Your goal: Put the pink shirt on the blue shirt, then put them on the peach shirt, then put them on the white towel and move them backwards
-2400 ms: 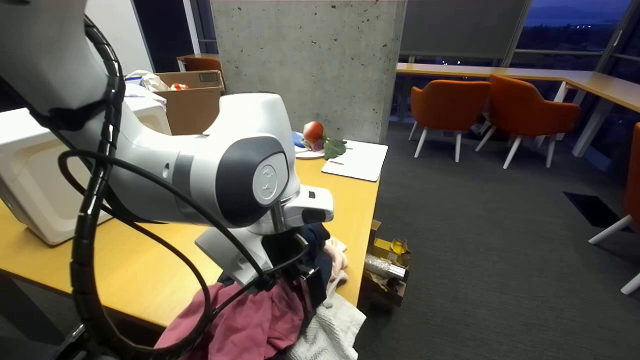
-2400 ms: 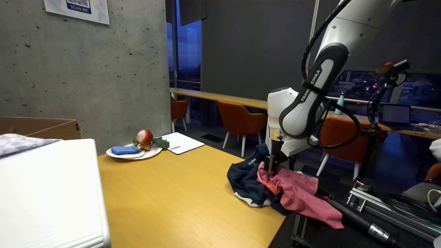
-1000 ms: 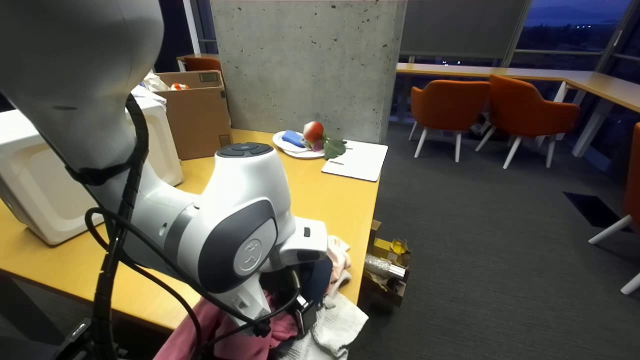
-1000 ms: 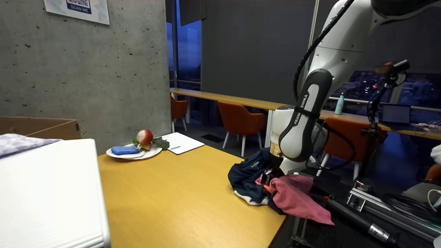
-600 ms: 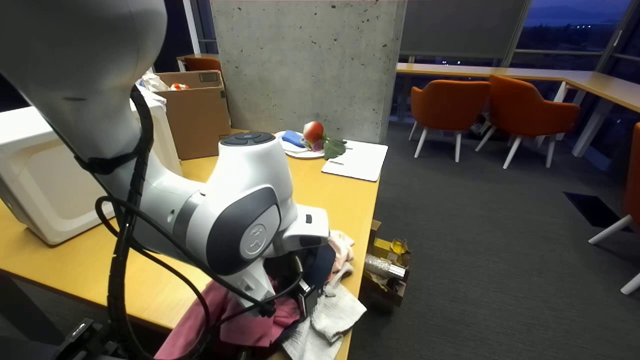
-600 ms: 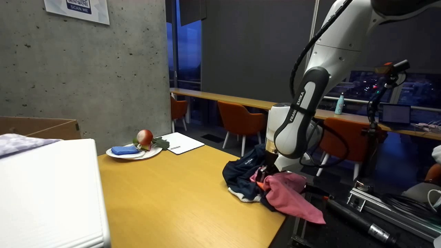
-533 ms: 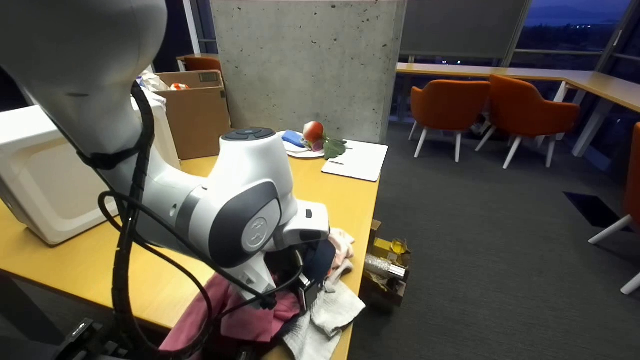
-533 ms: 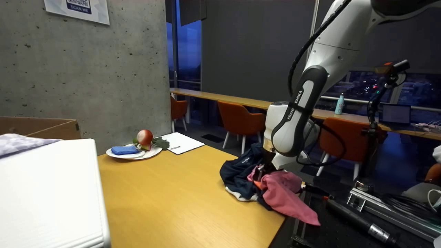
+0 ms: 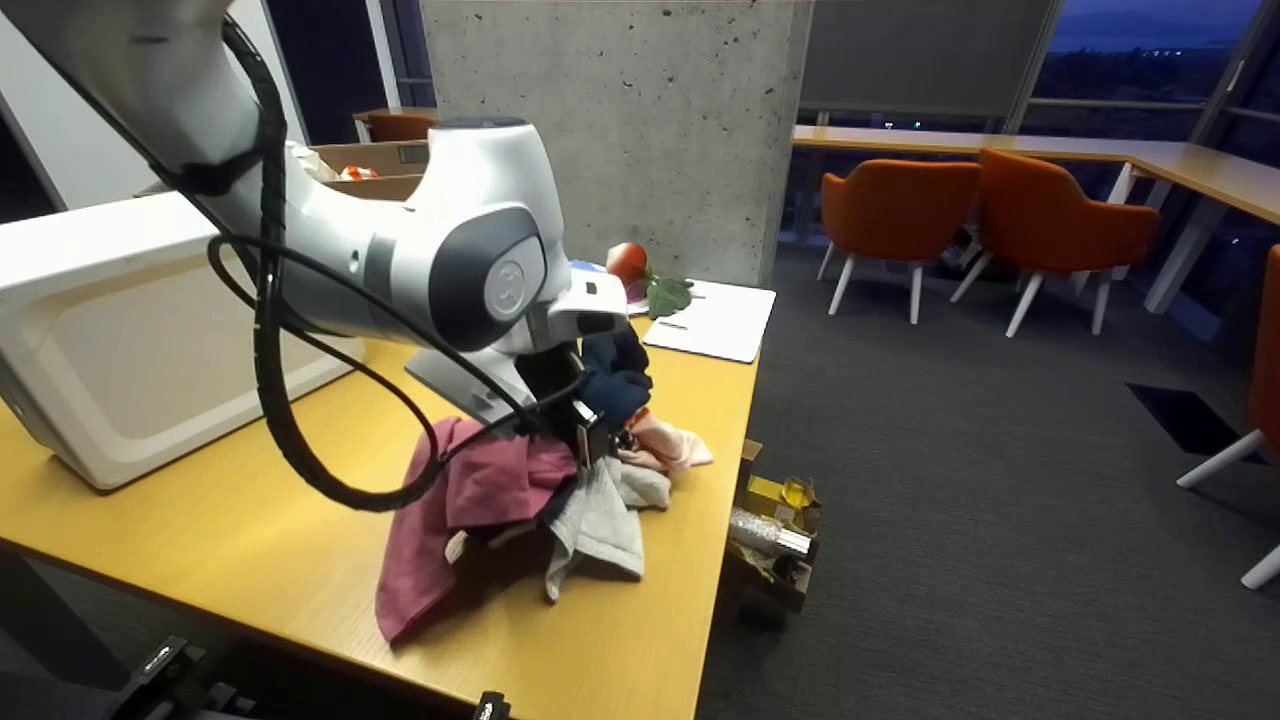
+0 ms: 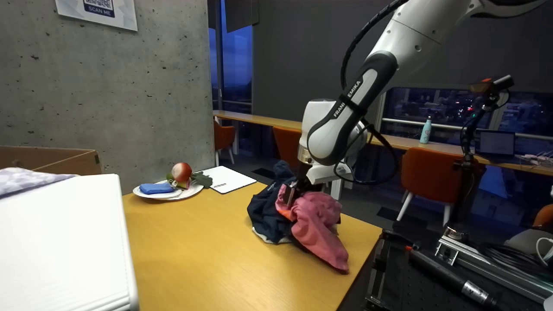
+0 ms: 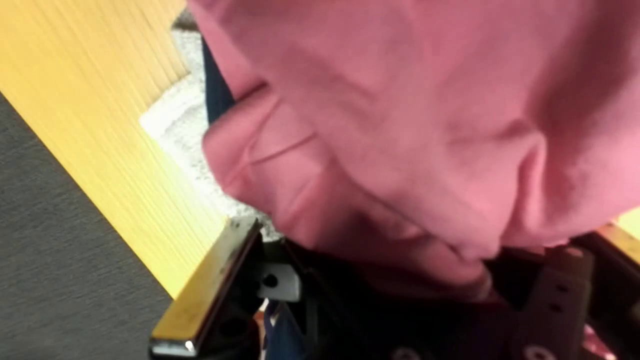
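Wrist view: grips bunched folds of the pink shirt [image 11: 425,120] in the end effector [image 11: 425,235], with jaws parted by the thickness between; cannot tell of any other layer caught there. In an exterior view, holds the pink shirt against the blue shirt [image 10: 268,211], over the surface [image 10: 198,246]. In an exterior view, shows the white towel [image 9: 603,530] jutting from beneath, with the peach shirt [image 9: 675,445] just beside, nearer the surface's edge.
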Tool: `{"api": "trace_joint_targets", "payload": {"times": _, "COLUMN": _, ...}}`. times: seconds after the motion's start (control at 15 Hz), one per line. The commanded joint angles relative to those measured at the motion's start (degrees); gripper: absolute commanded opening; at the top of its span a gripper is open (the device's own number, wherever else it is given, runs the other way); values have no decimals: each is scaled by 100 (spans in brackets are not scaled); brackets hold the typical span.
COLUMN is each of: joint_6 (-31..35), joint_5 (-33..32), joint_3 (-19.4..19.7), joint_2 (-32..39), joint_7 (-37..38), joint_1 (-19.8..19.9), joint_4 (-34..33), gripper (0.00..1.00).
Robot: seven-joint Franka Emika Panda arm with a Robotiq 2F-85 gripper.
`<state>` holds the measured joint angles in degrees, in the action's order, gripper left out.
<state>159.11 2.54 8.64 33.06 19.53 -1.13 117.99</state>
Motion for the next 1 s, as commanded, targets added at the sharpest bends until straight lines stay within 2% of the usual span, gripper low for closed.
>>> {"api": "trace_joint_targets", "payload": {"times": 0.0, "joint_6": -479, "joint_5": 93, "joint_3": -128, "joint_2": -399, "joint_7": 50, "joint_1": -190, "joint_4": -325, "gripper": 6}}
{"api": "trace_joint_targets", "payload": {"times": 0.13, "joint_6": -642, "joint_5": 114, "joint_3": -239, "joint_2": -440, "joint_7": 62, "joint_1": -244, "joint_4": -598, "gripper": 6}}
{"api": "trace_joint_targets", "payload": {"times": 0.53, "joint_6": -1391, "joint_5": 149, "joint_3": -513, "joint_2": -71, "joint_7": 167, "joint_1": -288, "joint_4": -2045, "gripper": 6}}
{"api": "trace_joint_targets", "payload": {"times": 0.93, "joint_6": -1653, "joint_5": 294, "joint_3": -864, "joint_2": 728, "joint_7": 12, "joint_1": -267, "joint_4": -3407, "gripper": 6}}
